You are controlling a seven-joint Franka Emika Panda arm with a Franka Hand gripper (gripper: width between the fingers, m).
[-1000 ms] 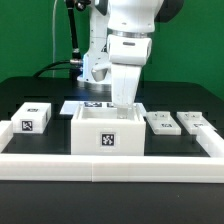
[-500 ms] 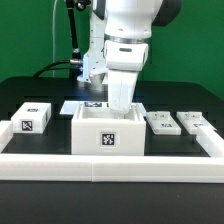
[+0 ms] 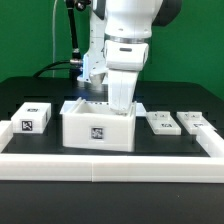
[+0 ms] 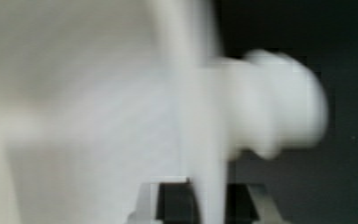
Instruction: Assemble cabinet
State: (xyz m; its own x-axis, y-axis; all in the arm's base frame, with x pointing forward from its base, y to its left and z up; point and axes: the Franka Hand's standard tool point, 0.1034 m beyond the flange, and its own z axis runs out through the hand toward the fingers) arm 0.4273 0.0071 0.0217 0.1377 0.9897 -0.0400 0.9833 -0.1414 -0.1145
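End effector point(image 3: 120, 102) grips wall of white open-topped cabinet point(image 3: 98, 130) with tagged front.

Exterior view's bright and even, the white cabinet point(image 3: 98, 128) nearly blown out against my dark desk point(image 3: 25, 90). Wrist view's one smeary, out-of-focus blur.

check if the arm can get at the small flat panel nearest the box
Probably yes. The panel lies flat and uncovered, with nothing over it. But the end effector is closed on the box's wall, so it would have to let go first.
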